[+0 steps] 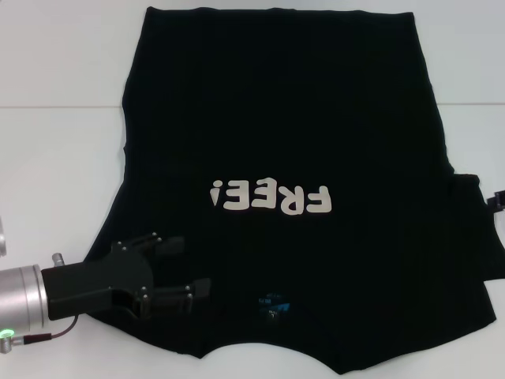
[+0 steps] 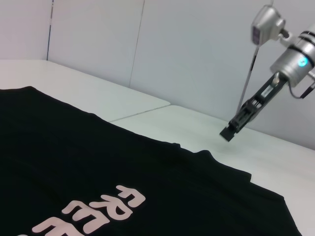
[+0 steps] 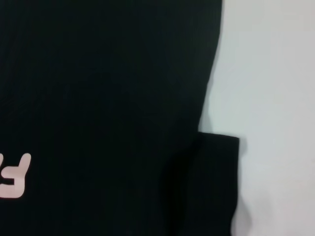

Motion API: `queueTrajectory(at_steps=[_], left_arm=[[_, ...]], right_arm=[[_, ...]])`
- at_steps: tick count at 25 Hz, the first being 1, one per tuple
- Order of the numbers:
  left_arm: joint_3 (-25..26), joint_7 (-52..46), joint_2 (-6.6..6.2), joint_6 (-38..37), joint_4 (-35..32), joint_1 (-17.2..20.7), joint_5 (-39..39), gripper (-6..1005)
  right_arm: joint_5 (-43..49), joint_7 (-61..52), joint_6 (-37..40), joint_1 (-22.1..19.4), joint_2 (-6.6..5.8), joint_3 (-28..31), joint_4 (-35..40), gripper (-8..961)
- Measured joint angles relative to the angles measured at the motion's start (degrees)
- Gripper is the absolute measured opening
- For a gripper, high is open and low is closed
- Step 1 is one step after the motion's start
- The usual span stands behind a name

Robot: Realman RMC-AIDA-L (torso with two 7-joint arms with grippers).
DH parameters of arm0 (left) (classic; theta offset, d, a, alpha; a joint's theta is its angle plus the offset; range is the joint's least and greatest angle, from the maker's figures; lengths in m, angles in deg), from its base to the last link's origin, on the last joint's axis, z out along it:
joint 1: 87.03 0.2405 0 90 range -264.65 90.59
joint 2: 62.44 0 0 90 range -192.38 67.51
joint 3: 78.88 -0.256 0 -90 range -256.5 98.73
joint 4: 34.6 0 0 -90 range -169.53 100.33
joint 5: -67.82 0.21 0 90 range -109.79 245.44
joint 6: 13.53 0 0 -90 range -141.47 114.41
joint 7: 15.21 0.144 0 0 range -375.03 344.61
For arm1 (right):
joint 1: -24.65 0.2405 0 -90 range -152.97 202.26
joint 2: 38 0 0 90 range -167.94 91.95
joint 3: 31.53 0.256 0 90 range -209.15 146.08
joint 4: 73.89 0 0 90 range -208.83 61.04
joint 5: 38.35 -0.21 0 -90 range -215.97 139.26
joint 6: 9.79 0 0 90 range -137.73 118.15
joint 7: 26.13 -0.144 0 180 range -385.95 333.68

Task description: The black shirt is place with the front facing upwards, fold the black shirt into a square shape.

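Note:
The black shirt [image 1: 276, 118] lies spread flat on the white table, front up, its white "FREE!" letters [image 1: 270, 197] upside down to me and a small blue neck label [image 1: 272, 302] at the near edge. My left gripper [image 1: 196, 264] hovers open over the shirt's near left shoulder area, nothing between its fingers. Only a sliver of my right gripper [image 1: 495, 201] shows at the right edge beside the sleeve [image 1: 473, 237]. In the left wrist view the right gripper [image 2: 230, 132] hangs above the table beyond the shirt [image 2: 74, 162]. The right wrist view shows the shirt's side and sleeve [image 3: 214, 187].
The white table [image 1: 55, 158] shows bare on both sides of the shirt and along the far edge. A seam line [image 1: 47, 106] crosses the tabletop. Light walls [image 2: 172, 44] stand behind the table.

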Motion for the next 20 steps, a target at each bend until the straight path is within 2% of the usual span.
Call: queueTrajectory(at_steps=[8, 20], left_arm=[[-0.02, 0.02, 0.07, -0.03, -0.01, 0.04, 0.01, 884], [-0.02, 0.07, 0.14, 0.12, 0.00, 0.02, 0.00, 879]], right_arm=[[0.26, -0.22, -5.37, 2.17, 0.77, -2.28, -4.51, 906], [0.31, -0.12, -11.45, 3.02, 2.12, -5.63, -7.77, 905]])
